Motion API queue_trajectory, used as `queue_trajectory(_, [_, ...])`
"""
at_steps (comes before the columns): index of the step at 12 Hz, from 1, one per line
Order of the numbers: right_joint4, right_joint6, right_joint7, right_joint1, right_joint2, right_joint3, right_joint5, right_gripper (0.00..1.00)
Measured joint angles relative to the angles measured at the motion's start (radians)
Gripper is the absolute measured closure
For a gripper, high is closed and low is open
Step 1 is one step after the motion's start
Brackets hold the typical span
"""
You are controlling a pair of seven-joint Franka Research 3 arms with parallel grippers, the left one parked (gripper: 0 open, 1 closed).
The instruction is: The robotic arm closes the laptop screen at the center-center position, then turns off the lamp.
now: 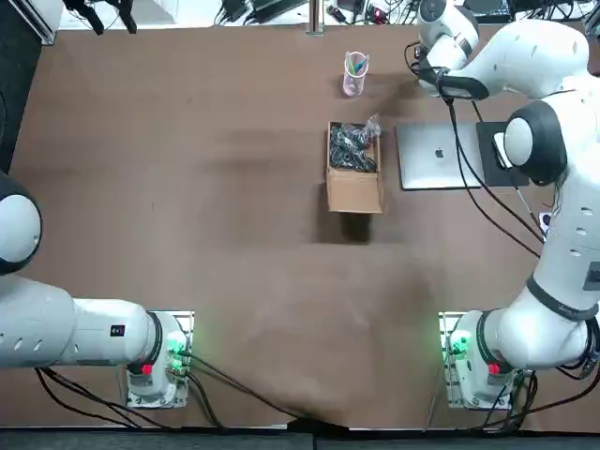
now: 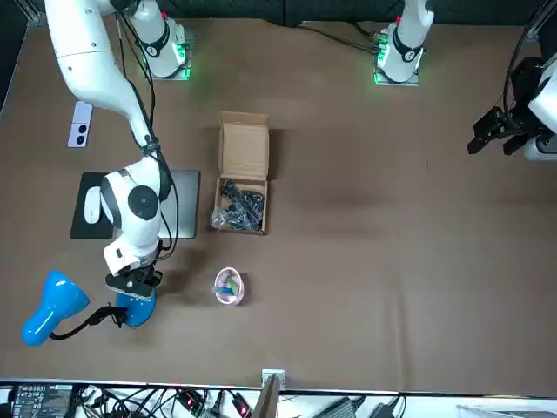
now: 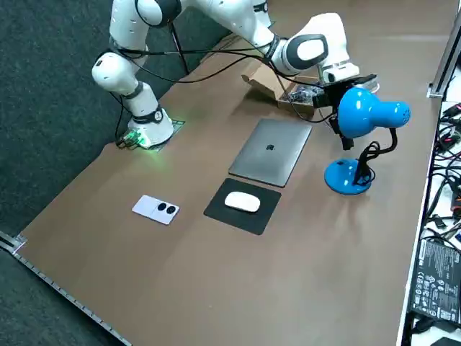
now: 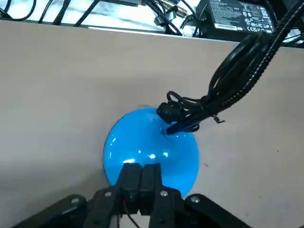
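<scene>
Right wrist view has the gripper [image 4: 140,170] with its fingers pressed together and nothing between them, poised just over the blue base [image 4: 152,142] of the lamp [image 3: 364,113]. The laptop [image 2: 184,205] already lies flat with its lid down, so only the lamp step seems to be left. In the front view the base sits near 6 o'clock from the laptop, and a cup [image 2: 229,286] stands at 3 o'clock from the base.

I cannot make out a switch, nor tell whether the lamp is lit. That is the main risk: a press that lands off the button would do nothing.

The base is domed and glossy, so the shut tips could skid off it and shove the lamp along the table.

The cable [image 4: 223,80] loops close beside the fingers where it enters the base. A sideways correction might snag it and drag the lamp.

The lamp's head leans well out from the base, so a hard or off-centre push may rock or tip it.
</scene>
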Motion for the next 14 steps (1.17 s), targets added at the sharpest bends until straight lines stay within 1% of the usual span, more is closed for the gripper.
queue_trajectory(3, [0.000, 0.014, 0.003, -0.006, 0.007, 0.000, 0.003, 0.98])
queue_trajectory(8, [-0.017, 0.072, 0.018, -0.030, 0.023, 0.000, 0.003, 0.98])
queue_trajectory(14, [-0.023, 0.082, 0.033, -0.034, 0.029, 0.001, 0.003, 0.98])
